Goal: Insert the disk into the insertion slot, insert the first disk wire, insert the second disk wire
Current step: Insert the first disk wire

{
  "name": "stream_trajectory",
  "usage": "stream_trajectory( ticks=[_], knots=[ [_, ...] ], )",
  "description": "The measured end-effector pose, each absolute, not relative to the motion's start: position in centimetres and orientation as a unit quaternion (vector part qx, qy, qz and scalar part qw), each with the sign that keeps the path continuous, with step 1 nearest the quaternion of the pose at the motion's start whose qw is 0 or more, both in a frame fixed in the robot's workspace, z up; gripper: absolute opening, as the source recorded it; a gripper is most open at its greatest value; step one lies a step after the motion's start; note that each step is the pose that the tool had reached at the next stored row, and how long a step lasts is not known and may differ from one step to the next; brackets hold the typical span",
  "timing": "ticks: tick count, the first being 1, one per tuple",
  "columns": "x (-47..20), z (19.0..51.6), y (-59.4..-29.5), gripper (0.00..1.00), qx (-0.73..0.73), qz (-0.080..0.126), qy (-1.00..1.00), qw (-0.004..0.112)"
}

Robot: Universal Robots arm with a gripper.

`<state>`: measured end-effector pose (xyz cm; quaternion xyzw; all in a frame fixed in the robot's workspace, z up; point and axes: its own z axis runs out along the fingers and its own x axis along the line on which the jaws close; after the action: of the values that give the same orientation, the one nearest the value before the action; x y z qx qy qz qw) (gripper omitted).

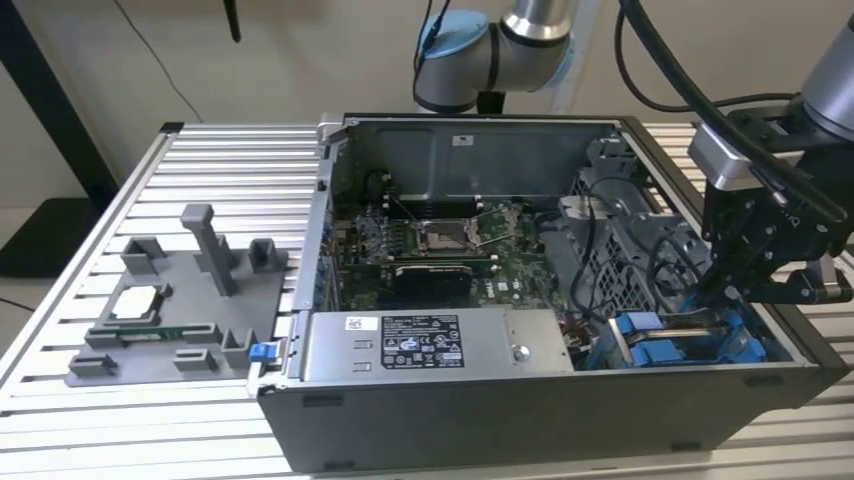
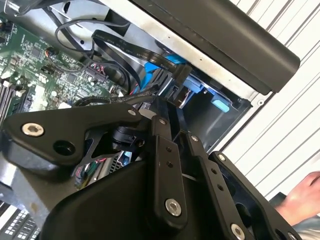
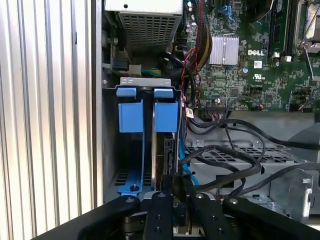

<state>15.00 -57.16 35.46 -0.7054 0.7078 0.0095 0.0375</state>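
disk [image 3: 166, 150] in slot [image 3: 145, 81], jaws at its edge

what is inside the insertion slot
In the first wrist view the insertion slot holds blue rails and tabs and a dark edge-on slab, likely the disk. The gripper covers its near end.

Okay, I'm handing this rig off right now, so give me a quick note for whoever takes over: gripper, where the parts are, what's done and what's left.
Gripper: low inside the computer case, at the end of the disk; I can't tell whether it grips anything.
Disk: on edge in the slot, in its blue carrier.
Done: the disk looks inserted.
Left: the black wires loop beside the slot. Neither can be seen plugged into the disk, so treat both as open.
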Motion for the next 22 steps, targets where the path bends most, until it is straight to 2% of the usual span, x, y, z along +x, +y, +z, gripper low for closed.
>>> stream_trajectory(
  ticks=[22],
  knots=[
    [15.2,34.2,-57.3,0.0,-0.705,0.012,0.708,0.041]
  ],
)
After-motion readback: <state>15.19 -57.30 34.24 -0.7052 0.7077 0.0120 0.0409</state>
